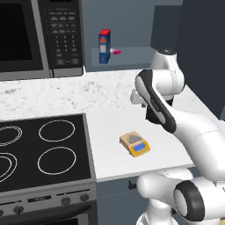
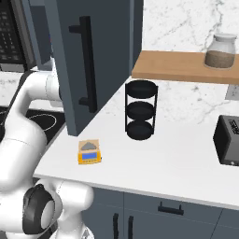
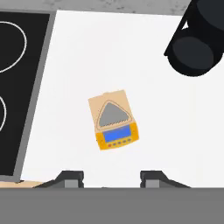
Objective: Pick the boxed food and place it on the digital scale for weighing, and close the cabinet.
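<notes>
Gripper (image 3: 111,177) is held above digital scale (image 3: 115,119) w/ jaws wide open, nothing gripped; boxed food (image 1: 104,46) is seen upright in cabinet (image 2: 95,60), door open.

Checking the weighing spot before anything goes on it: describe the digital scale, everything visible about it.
The digital scale is a small flat unit with an orange-yellow body, a blue display on its front edge and a tan weighing platform bearing a grey rounded-triangle mark. It looks like plastic. It lies flat on the white counter, turned at a slant to the counter's edges, to the right of the black cooktop. Nothing rests on the platform, and nothing but the counter touches it.
</notes>
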